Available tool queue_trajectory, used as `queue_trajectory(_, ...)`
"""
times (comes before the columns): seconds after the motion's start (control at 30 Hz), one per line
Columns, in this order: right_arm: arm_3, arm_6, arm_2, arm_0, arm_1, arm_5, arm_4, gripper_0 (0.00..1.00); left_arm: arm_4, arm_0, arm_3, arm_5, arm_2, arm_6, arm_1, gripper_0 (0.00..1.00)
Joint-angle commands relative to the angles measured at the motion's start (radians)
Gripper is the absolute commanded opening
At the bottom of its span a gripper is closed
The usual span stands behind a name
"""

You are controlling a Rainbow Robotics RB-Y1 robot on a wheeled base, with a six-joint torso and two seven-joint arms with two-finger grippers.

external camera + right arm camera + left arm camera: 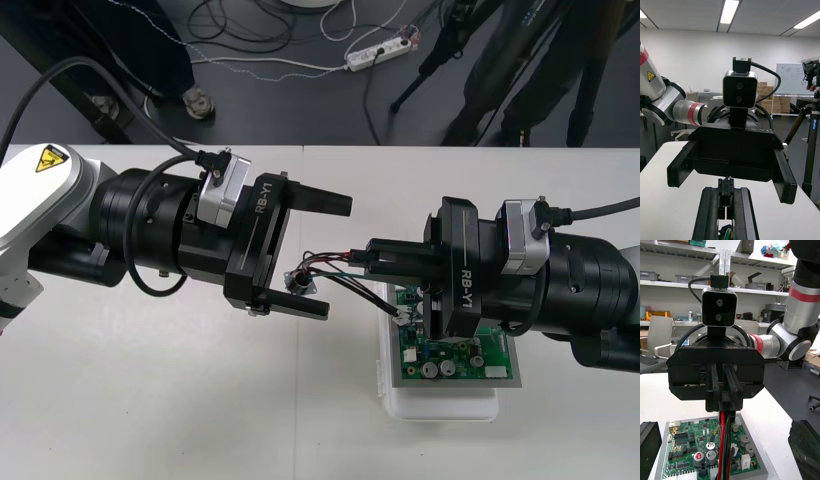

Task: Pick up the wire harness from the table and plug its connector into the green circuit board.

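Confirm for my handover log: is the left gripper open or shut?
Open: the left gripper has its fingers far apart, either side of the metal socket; the right gripper is shut on the black connector at the wires' end.

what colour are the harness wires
The harness wires are mainly red and black, clearest in the left wrist view, held by the right gripper.
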Motion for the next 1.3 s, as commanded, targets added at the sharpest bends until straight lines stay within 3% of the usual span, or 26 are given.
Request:
queue_trajectory(0.03,-0.039,-0.039,-0.012,-0.024,-0.008,-0.007,-0.016,0.00,0.019,-0.051,-0.004,0.042,-0.014,0.014,-0.025,1.00)
queue_trajectory(0.5,-0.038,-0.041,-0.014,-0.026,-0.008,-0.009,-0.021,0.00,0.017,-0.053,-0.004,0.045,-0.014,0.011,-0.028,1.00)
queue_trajectory(0.57,-0.038,-0.039,-0.014,-0.026,-0.008,-0.009,-0.021,0.00,0.017,-0.051,-0.004,0.046,-0.014,0.011,-0.028,0.95)
queue_trajectory(0.6,-0.039,-0.039,-0.012,-0.024,-0.008,-0.009,-0.021,0.00,0.017,-0.053,-0.004,0.046,-0.015,0.011,-0.028,0.60)
queue_trajectory(0.67,-0.039,-0.039,-0.012,-0.026,-0.008,-0.009,-0.021,0.00,0.019,-0.051,-0.004,0.046,-0.015,0.011,-0.030,0.26)
queue_trajectory(0.7,-0.039,-0.039,-0.014,-0.024,-0.008,-0.009,-0.021,0.00,0.017,-0.051,-0.004,0.046,-0.014,0.011,-0.030,0.00)
queue_trajectory(1.3,-0.039,-0.039,-0.014,-0.026,-0.006,-0.018,-0.024,0.00,0.021,-0.053,-0.004,0.045,-0.014,0.012,-0.028,0.00)
